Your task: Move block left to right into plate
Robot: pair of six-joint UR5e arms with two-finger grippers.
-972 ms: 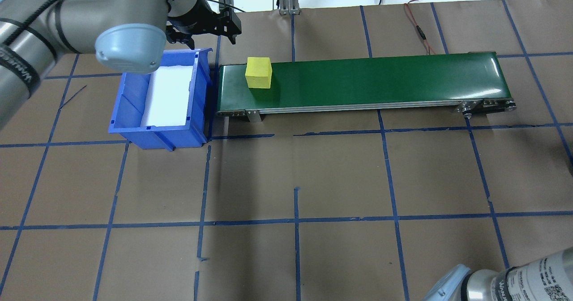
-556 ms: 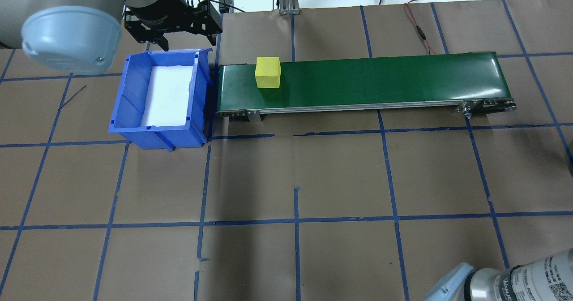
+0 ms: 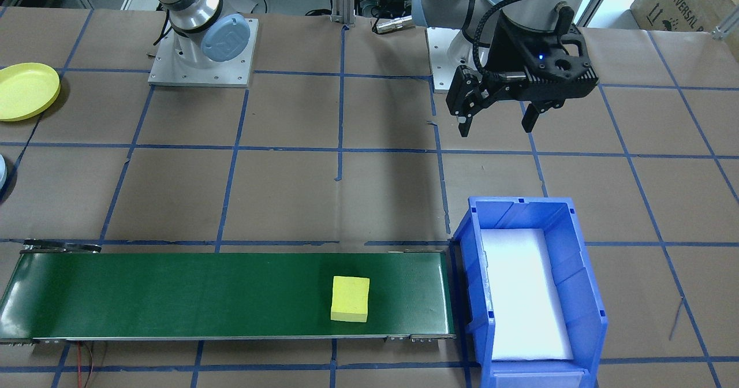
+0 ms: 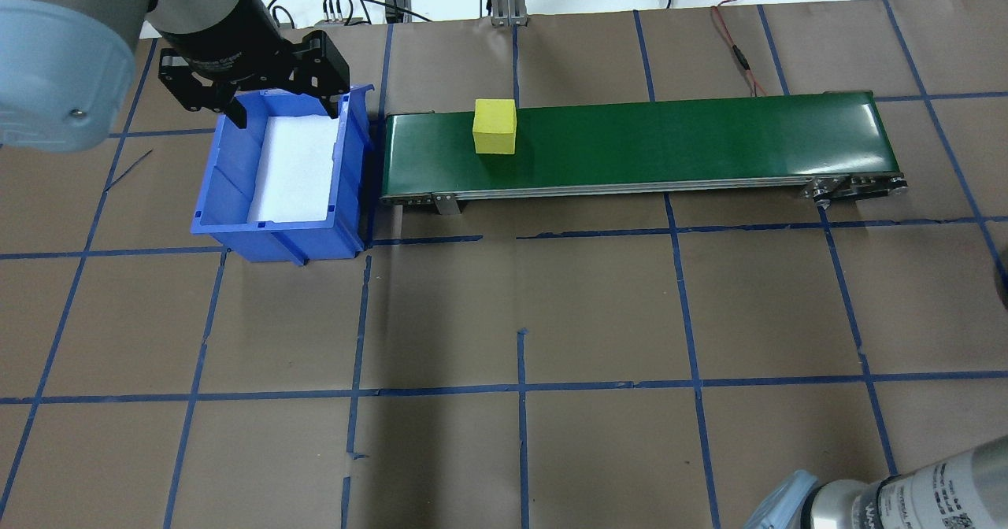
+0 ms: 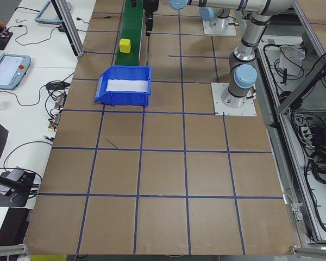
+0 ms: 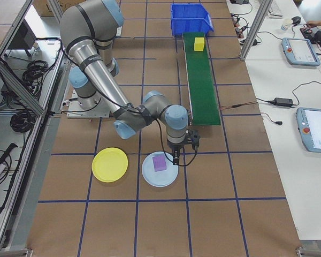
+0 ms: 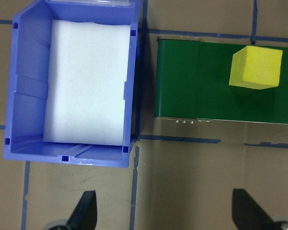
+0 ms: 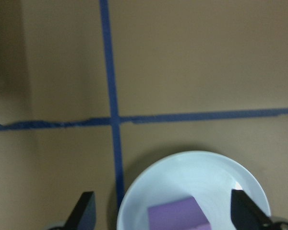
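block [image 3: 350, 299] first: in the front-facing view the yellow cube sits flat on the green conveyor belt [image 3: 173, 295], near the belt's right end, just beside the blue bin [image 3: 583, 295] but not in it. i read that as the belt being meant to carry it across to my right arm. the left gripper [image 3: 497, 123] hangs released over bare table, on the far side of the bin, holding nothing. the yellow plate [image 3: 26, 90] lies far left, well apart from the cube.

overhead, the left gripper [image 4: 287, 112] shows over the bin's far rim [image 4: 279, 92], jaws spread, and the cube [image 4: 494, 127] is near the belt's left end.

from the right-end view, the right arm is moving beyond the belt's near end, its gripper [image 6: 177, 156] over a pale blue plate [image 6: 150, 176] that holds a purple block [image 6: 159, 163], with the yellow plate [image 6: 110, 164] just beside.

left wrist view: both fingertips [image 7: 84, 211] wide apart, nothing between.

right wrist view: fingers [image 8: 82, 211] spread, empty, purple block [image 8: 180, 215] below.
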